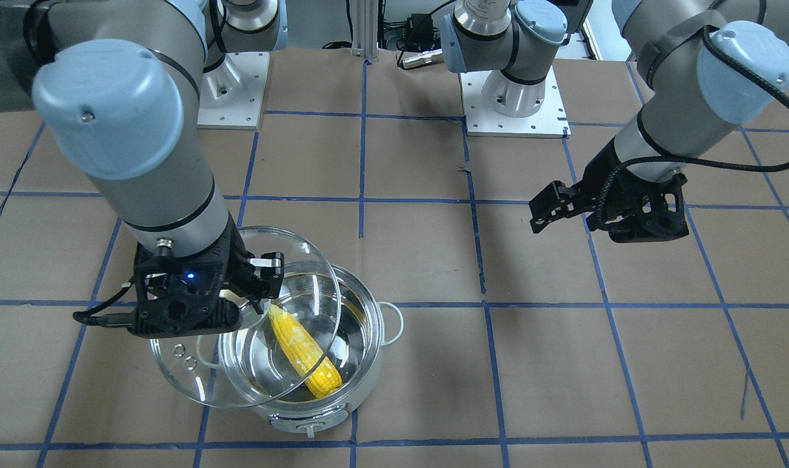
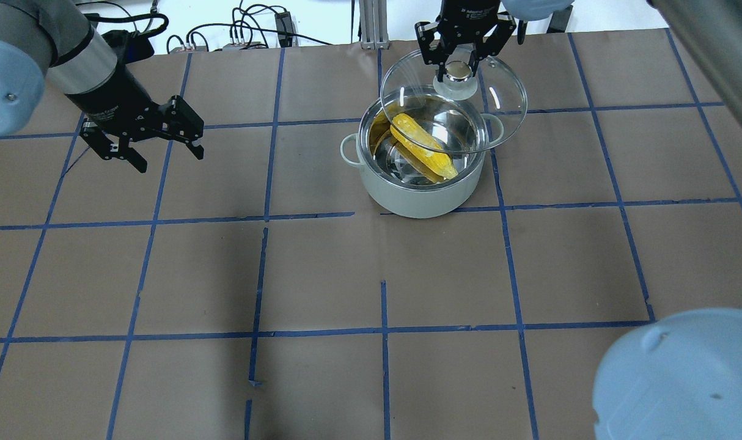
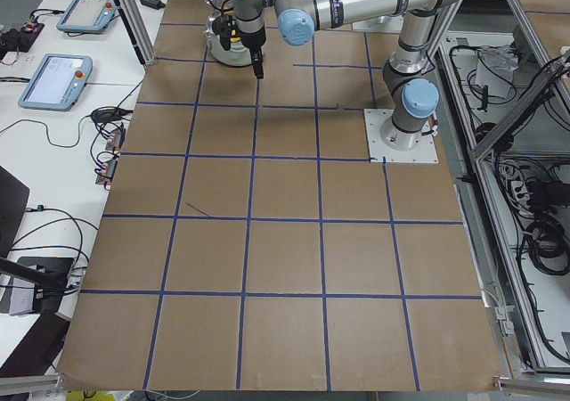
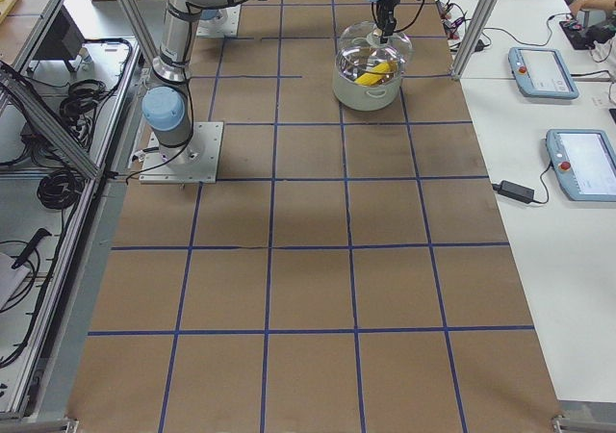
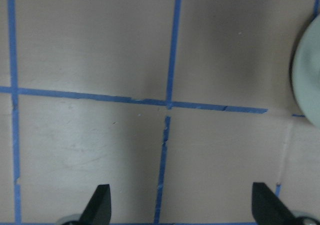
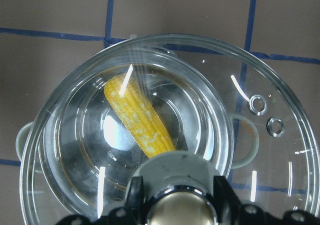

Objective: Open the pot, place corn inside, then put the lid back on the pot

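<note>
1. The right gripper (image 2: 459, 61) is reaching down from above, its jaws clamping the steel-ringed beige knob (image 6: 180, 210) of the lid (image 2: 502, 104) and carrying the lid in the air.
2. The clear glass lid is hanging tilted and only partly overlapping the mouth of the pot (image 2: 407, 201), its centre sitting off toward the right edge of the table (image 2: 346, 275). I judge the coming move is calling for a shift toward the left edge, then levelling and lowering.
3. The pot is standing near the table's far edge, a little right of its middle, pale mint outside and shiny steel inside.
4. The corn (image 2: 423, 146) is lying inside on the pot's bottom. It is yellow with paler patches, and its long axis is running diagonally across. It seems to be sitting below the rim, so it is probably not blocking the lid.
5. The left gripper (image 2: 168, 157) is hovering well apart, toward the left edge, its jaws spread wide and gripping nothing. The right arm is by far the nearer to the pot.
</note>
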Robot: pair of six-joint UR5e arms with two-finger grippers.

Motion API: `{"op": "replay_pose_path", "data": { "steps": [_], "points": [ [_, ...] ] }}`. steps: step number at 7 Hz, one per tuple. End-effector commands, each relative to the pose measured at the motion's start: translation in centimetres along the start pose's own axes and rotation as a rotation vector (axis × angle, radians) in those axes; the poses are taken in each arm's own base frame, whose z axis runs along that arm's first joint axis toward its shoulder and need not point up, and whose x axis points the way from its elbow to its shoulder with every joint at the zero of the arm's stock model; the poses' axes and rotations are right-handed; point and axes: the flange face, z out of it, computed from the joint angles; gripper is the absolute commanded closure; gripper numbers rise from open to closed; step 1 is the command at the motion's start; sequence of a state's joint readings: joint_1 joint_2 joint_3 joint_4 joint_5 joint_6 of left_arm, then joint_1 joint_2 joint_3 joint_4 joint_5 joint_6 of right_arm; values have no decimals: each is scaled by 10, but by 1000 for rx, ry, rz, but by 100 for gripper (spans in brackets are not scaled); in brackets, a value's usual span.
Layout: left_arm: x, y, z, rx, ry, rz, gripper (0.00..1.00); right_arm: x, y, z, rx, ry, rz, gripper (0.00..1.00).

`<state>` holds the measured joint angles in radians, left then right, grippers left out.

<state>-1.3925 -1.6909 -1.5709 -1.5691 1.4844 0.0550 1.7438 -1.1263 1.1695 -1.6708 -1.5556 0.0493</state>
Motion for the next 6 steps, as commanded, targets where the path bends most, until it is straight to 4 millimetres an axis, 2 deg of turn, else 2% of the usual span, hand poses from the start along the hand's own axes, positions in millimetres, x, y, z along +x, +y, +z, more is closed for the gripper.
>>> {"op": "replay_pose_path", "data": {
  "steps": [1,3,4,5,6],
  "points": [
    [5,-7,-38,22,-16,12,0,-15,10,27,-5,-4,-20,79],
    [6,-7,-40,28,-15,1,0,-22,11,34,3,-8,-20,79],
    [16,-7,-40,34,-16,15,0,-24,9,40,15,-11,-21,79],
    [40,-1,-36,32,-22,32,0,-25,10,47,23,-12,-22,79],
    [51,3,-29,20,-24,30,0,-28,12,55,28,-22,-29,79]
  ]
}}
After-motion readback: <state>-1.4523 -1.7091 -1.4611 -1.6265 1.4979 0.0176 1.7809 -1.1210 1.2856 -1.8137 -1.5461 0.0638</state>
